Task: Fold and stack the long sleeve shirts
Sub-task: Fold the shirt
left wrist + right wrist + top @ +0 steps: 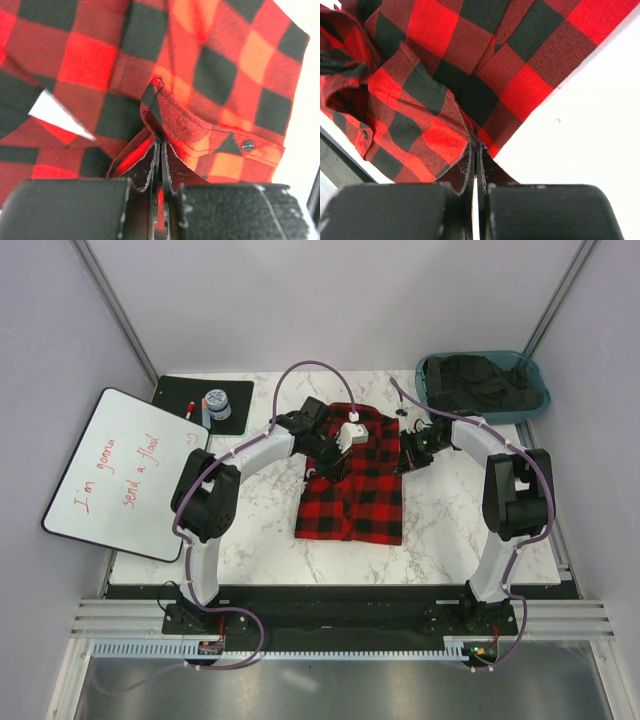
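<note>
Writing first: whiteboard (115, 475) off the desk's (450, 530) left edge reads in red "I'm gonna send a" plus a last word I can't make out, w/ a smiley. White label (57, 115) on the shirt shows no text I can read.

Counts: 1 flannel shirt (350, 500) laid out, 1 teal bin (485, 380) at the far right corner w/ dark clothes (475, 375) in it, no. of pieces unclear. 1 black mat (205, 405) at the far left corner carries 2 markers (189, 408) and 1 small blue-lidded tub (216, 402).

Shirt is red-and-black buffalo check, lying mid-desk toward the far edge, lower part flat, upper part rumpled. Dark button (247, 145) sits on a folded band in the left wrist view.

Left gripper (160, 150) is pinched together on a raised fold of the check cloth, near the shirt's upper left. Right gripper (477, 155) is clamped on the cloth at the shirt's upper right edge, bare desk just beside it.
</note>
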Tool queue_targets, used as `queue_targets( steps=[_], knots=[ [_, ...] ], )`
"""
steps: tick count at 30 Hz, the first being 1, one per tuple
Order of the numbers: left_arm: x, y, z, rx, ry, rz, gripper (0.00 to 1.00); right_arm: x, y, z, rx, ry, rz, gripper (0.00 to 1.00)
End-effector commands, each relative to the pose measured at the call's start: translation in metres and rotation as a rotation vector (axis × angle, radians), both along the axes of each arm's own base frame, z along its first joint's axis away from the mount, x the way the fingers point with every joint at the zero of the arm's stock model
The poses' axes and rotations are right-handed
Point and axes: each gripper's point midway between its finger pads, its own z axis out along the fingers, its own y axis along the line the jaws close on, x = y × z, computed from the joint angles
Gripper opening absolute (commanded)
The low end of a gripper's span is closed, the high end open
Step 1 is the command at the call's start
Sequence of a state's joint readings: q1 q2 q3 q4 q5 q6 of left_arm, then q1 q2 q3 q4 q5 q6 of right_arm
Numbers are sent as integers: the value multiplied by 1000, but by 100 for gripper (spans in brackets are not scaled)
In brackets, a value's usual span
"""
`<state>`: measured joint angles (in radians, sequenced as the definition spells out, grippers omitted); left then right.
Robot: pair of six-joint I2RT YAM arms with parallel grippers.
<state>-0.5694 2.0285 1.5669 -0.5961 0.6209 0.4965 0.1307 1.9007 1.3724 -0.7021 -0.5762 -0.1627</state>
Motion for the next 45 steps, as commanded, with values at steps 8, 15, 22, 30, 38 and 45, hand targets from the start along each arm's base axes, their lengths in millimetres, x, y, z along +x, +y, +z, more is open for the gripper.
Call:
queue_targets(
  steps=[8,15,22,30,38,45],
  knots=[
    [53,15,3,40,-264,155,22,19,2,-36,-7,13,6,6],
    [67,37,33,-29,-264,230,51,29,-2,14,-14,-95,3,38],
    [40,86,42,-53,-175,146,66,27,30,74,69,-207,21,46],
    [23,113,-1,83,-218,-37,53,-17,103,60,203,-68,116,39],
    [30,107,-21,114,-201,-56,43,-52,119,8,153,28,169,30],
    [29,95,-33,130,-190,-58,41,-54,107,-39,61,67,143,27]
  ],
)
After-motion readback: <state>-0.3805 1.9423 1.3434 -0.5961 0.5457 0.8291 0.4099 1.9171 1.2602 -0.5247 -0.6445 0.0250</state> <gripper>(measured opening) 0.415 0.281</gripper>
